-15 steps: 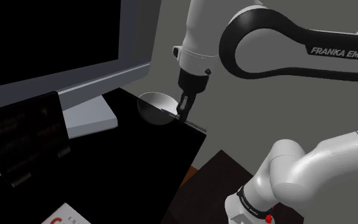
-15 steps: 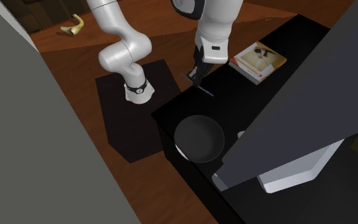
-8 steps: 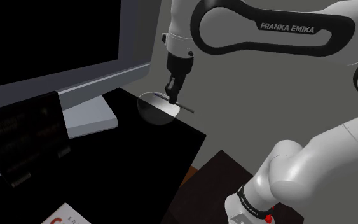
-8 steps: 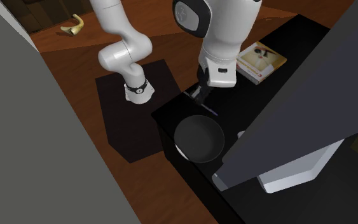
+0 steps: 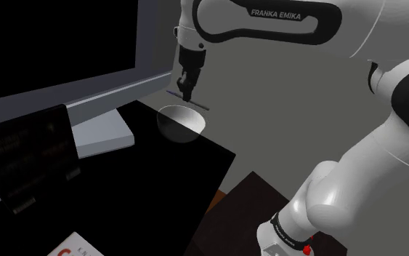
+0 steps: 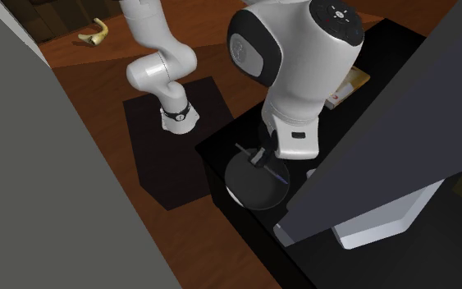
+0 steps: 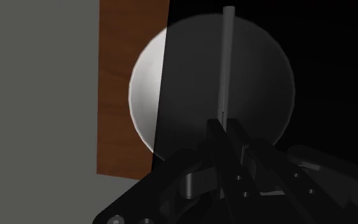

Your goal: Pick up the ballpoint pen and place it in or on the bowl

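1. Shoulder view: the gripper [image 5: 188, 93] hangs over the bowl [image 5: 181, 124]. Its fingers are pinched on the pen [image 5: 200, 105], which lies level and sticks out on both sides of them. The bowl sits on the black desk [image 5: 144, 196], just below the fingertips.
2. Second exterior view: the gripper [image 6: 261, 158] clasps the pen [image 6: 276, 170] above the bowl [image 6: 244, 194].
3. Wrist view: the pen [image 7: 227, 57] runs out from between the closed fingers of the gripper [image 7: 225, 128], with the bowl [image 7: 171, 89] beyond them.

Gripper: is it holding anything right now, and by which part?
Yes, the gripper holds the pen, clasped around its middle, above the bowl.
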Controlling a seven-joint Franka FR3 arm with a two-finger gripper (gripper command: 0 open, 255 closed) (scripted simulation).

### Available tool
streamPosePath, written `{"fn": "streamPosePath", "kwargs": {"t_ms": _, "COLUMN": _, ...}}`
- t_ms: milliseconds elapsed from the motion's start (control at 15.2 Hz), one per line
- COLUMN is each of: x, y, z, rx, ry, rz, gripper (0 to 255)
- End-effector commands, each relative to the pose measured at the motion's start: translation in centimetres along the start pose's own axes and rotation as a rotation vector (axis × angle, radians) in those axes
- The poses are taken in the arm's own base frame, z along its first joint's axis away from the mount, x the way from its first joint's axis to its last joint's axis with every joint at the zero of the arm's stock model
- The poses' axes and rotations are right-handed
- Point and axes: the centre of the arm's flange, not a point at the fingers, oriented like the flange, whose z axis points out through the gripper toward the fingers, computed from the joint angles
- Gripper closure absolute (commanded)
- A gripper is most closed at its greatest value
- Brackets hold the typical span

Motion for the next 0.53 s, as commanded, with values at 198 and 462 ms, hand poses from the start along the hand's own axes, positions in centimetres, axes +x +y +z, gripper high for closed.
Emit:
{"fn": "streamPosePath", "kwargs": {"t_ms": 198, "x": 0.5, "y": 0.0, "z": 2.3, "rx": 0.0, "ry": 0.0, "rz": 0.0, "gripper": 255}}
{"fn": "streamPosePath", "kwargs": {"t_ms": 462, "x": 0.7, "y": -0.3, "z": 4.4, "rx": 0.0, "ry": 0.0, "rz": 0.0, "gripper": 255}}
